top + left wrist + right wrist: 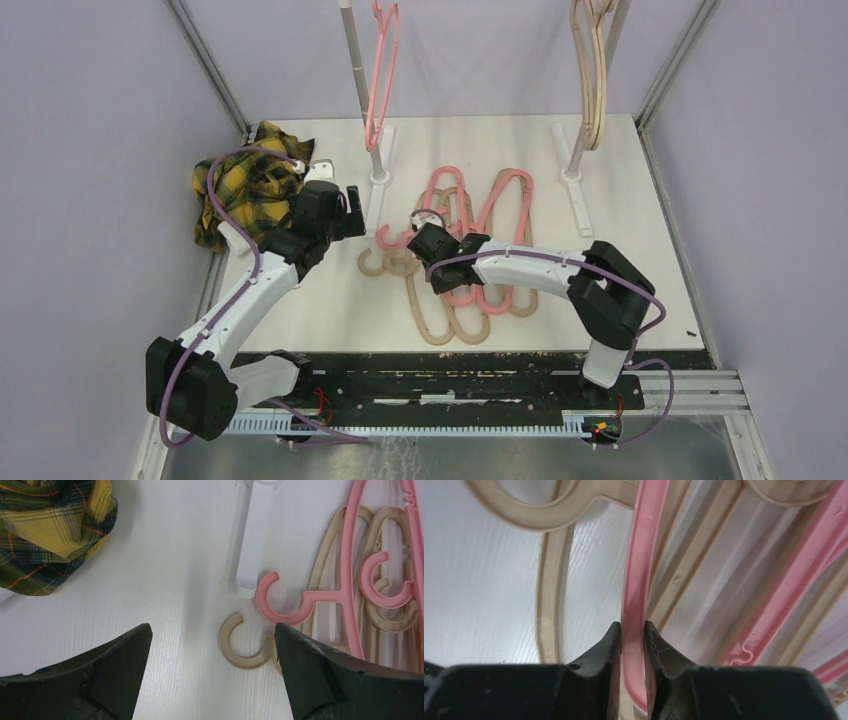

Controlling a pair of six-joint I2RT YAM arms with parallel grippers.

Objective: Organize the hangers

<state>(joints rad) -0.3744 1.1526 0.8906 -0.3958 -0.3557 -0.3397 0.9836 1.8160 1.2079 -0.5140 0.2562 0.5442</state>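
Observation:
A pile of pink hangers [505, 200] and beige hangers [440, 322] lies on the white table's middle. My right gripper [432, 240] is down on this pile. In the right wrist view the right gripper [631, 627] is shut on the thin bar of a pink hanger [641, 545], with a beige hanger [549, 595] beside it. My left gripper [350, 215] hovers left of the pile. In the left wrist view it [212, 627] is open and holds nothing, with a beige hook [245, 647] and a pink hook [280, 605] just ahead on the table.
A yellow-black plaid cloth [245, 180] lies bunched at the table's left edge. Two white rack posts [378, 175] [572, 170] stand at the back; a pink hanger [383, 70] hangs by the left one, beige hangers [593, 70] by the right one.

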